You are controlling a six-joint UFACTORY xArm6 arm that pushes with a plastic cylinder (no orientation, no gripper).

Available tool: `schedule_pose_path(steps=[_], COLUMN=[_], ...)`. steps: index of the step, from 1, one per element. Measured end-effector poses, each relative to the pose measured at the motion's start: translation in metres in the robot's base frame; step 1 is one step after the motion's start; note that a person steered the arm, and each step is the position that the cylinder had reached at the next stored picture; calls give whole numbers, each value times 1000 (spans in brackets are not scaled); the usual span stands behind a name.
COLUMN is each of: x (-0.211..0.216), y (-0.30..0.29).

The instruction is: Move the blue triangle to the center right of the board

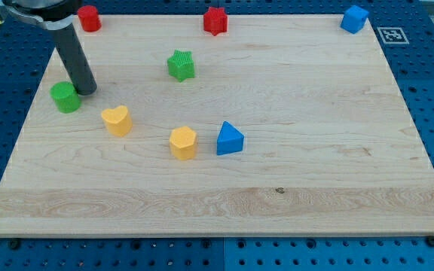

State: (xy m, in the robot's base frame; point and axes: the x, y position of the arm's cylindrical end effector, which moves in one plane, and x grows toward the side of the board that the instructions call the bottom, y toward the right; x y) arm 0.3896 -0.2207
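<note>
Rod entering from the view's top left, leaning slightly, upper end wider and cut off by the frame edge. Dark, straight shaft running down and toward the view's right. My tip (87,89) sitting at table height in the left part of the view. No other arm parts showing.

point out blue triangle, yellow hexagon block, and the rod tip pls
blue triangle (230,139): camera view, on its front sloped face.
yellow hexagon block (182,142): camera view, on its top face.
my tip (87,91): camera view, rod's very end, beside the green block (65,97).
</note>
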Motion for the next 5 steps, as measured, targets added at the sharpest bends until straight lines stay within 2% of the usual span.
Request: schedule_pose_path(steps=[1,2,3,5], x=[1,1,4,64], y=[-14,4,57,130])
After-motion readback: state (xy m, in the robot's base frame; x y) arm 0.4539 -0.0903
